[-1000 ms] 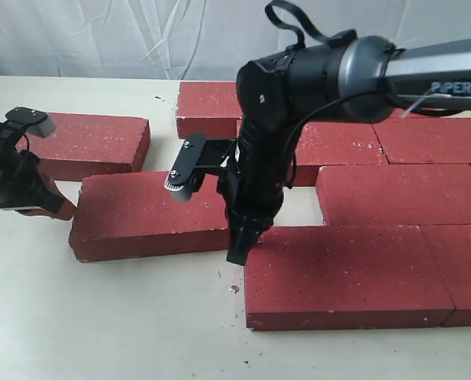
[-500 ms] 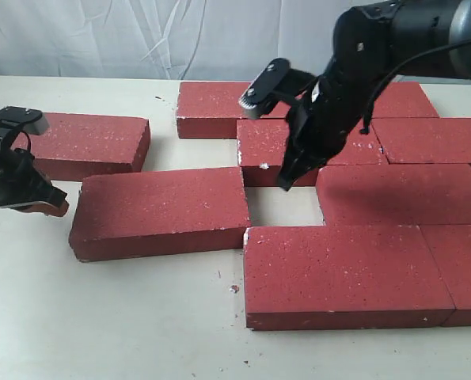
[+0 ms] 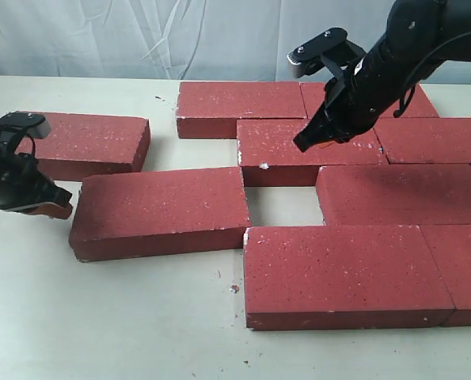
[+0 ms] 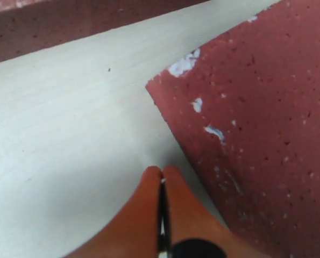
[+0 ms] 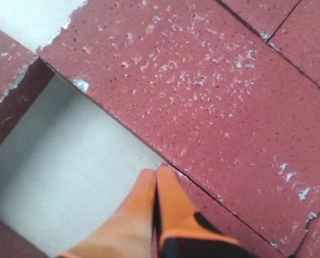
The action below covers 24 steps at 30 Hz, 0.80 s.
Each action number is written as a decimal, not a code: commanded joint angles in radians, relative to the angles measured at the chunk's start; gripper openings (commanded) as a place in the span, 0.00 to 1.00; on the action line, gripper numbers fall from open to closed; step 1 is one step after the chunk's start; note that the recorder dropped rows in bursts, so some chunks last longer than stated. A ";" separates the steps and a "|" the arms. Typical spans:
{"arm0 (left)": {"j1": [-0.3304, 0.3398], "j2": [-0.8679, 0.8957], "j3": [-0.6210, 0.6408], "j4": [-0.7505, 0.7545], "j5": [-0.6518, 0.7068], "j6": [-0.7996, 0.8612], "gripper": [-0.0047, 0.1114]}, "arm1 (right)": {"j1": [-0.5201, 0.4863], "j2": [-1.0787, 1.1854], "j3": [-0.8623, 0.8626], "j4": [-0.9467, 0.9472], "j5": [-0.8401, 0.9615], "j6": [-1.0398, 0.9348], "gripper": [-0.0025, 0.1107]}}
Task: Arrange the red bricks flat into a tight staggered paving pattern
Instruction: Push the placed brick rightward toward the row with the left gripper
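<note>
- The red bricks (image 3: 342,273) lay flat on the table (image 3: 100,324), most packed from the centre out to three o'clock in the exterior view. A skewed brick (image 3: 160,212) sat at nine o'clock of an open gap (image 3: 282,204).
- The left gripper (image 3: 51,207), clenched and empty, sat just beside that brick's nine o'clock end. An off-centre push could have swung it instead of sliding it into the gap.
- The right gripper (image 3: 308,144), clenched on nothing, hovered over a laid brick (image 3: 286,150). A downward graze could have knocked the packed rows apart.
- Whether either tip touched a brick could not be told, and the bricks at three o'clock were cut off.
</note>
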 commanded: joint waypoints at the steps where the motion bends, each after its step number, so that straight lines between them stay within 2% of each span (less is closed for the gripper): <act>1: -0.053 0.005 -0.002 -0.010 -0.043 0.000 0.04 | -0.005 -0.010 0.006 0.023 -0.029 0.002 0.01; 8: -0.120 0.005 -0.002 -0.029 -0.135 0.000 0.04 | -0.005 -0.008 0.006 0.031 -0.036 0.002 0.01; 24: -0.120 0.005 -0.002 -0.061 -0.135 0.004 0.04 | -0.005 -0.008 0.006 0.046 -0.043 0.002 0.01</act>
